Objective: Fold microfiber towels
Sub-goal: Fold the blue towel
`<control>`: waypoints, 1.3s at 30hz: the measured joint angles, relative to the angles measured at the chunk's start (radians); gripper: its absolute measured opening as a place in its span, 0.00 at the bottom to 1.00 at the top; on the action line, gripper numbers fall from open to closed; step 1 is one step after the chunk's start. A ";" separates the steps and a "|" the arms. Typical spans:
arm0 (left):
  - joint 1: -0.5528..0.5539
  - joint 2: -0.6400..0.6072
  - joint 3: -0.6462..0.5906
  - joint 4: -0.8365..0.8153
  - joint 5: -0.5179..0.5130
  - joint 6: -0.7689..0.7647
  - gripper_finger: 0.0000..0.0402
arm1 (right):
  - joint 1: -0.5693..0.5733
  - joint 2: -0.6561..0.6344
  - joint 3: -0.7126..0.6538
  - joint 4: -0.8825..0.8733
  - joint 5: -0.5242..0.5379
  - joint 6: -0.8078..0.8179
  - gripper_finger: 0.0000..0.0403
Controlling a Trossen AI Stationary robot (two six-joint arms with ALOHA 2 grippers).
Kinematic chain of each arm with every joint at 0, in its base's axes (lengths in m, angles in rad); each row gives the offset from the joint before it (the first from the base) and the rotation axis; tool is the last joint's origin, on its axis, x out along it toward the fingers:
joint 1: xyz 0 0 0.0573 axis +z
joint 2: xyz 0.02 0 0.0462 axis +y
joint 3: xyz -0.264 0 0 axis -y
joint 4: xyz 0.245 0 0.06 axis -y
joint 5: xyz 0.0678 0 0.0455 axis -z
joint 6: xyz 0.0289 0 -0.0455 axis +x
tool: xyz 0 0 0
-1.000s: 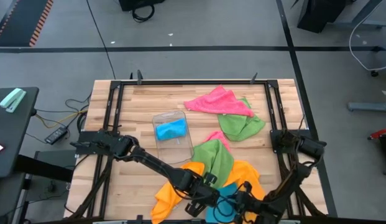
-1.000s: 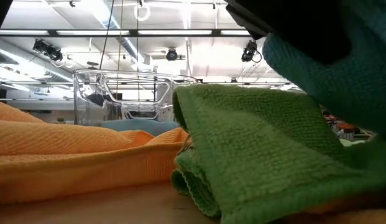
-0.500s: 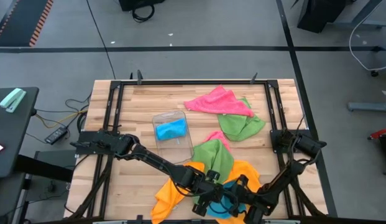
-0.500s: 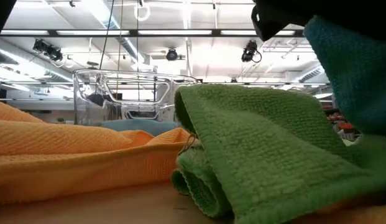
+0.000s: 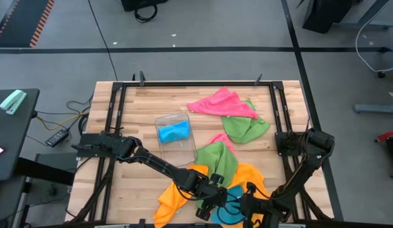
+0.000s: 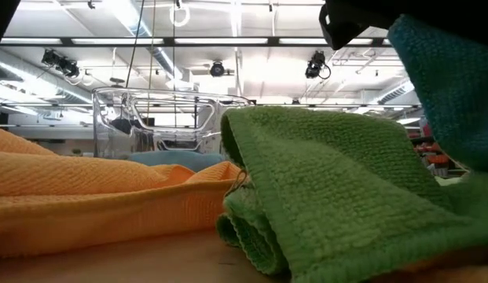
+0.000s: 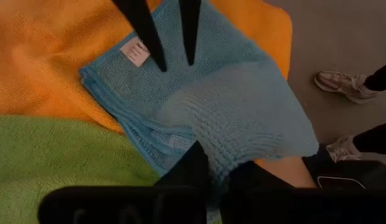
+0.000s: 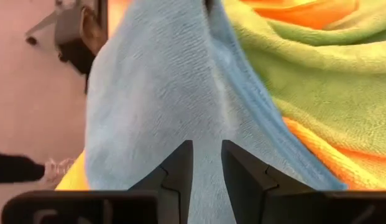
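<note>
A sky-blue microfiber towel [image 5: 229, 212] lies near the table's front edge on an orange towel [image 5: 174, 199]. One end of it is raised [image 6: 452, 86]. My left gripper [image 7: 208, 171] is shut on that raised end. My right gripper [image 8: 208, 165] is part open over the opposite end, beside the white label [image 7: 133, 53]. A green towel [image 5: 218, 158] lies folded just beyond them, resting on the orange one. In the high view the left gripper [image 5: 215, 193] and the right gripper [image 5: 250, 202] stand close together over the blue towel. My left gripper pinches the blue towel's raised end [image 7: 233, 165] between its shut fingers, slanting down from the table's left. The cloth slopes from the fingers down to the folded, layered part [image 7: 127, 121] that lies on the orange towel. My right gripper is over the blue towel's label end [image 8: 205, 146], its two fingers apart and holding no cloth. The fingers slant down from the table's right. From there the towel runs as a ridge [image 8: 180, 74] toward my left gripper.
A clear plastic tray [image 5: 183, 120] holding a blue cloth stands mid-table. A pink towel [image 5: 221, 102] and a second green towel [image 5: 247, 126] lie at the far right. The black frame rails [image 5: 114, 114] border the table. A person's shoes [image 7: 342, 84] show beyond the front edge.
My right gripper has risen a little and rolled at the wrist, still part open and not holding the blue towel. In the low view the towel's raised part has drawn up and toward the table's right, uncovering more of the green towel.
</note>
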 joint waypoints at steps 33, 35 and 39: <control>0.009 0.048 0.000 0.145 -0.098 -0.189 0.05 | 0.069 0.032 -0.003 -0.014 -0.052 0.051 0.23; 0.011 0.048 0.000 0.161 -0.098 -0.207 0.05 | 0.073 -0.002 -0.003 -0.050 -0.050 0.055 0.23; 0.011 0.048 0.000 0.167 -0.119 -0.215 0.08 | 0.095 -0.051 -0.003 -0.137 -0.024 0.089 0.23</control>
